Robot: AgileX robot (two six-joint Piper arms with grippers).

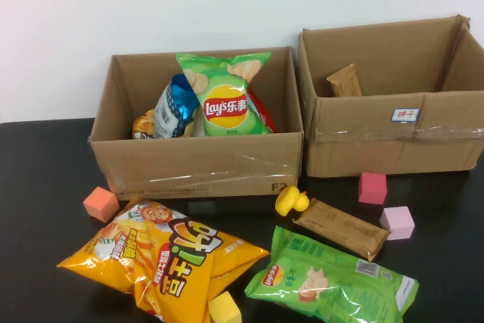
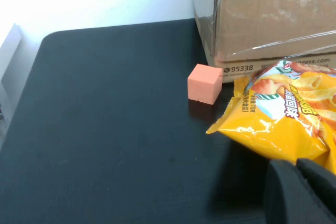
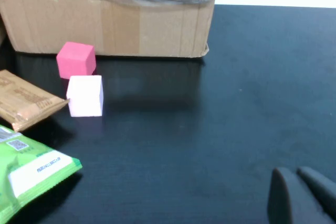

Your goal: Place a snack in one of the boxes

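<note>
Two brown cardboard boxes stand at the back: the left box holds a green Lay's bag and a blue bag; the right box, with a white label, holds a brown bar. On the table lie a yellow chips bag, a green chips bag and a brown snack bar. Neither arm shows in the high view. My left gripper is shut and empty, high above the table. My right gripper is shut and empty over bare table, right of the green bag.
Foam cubes lie around: orange, pink, pale pink, yellow. A yellow rubber duck sits in front of the left box. The table is black, with a white wall behind.
</note>
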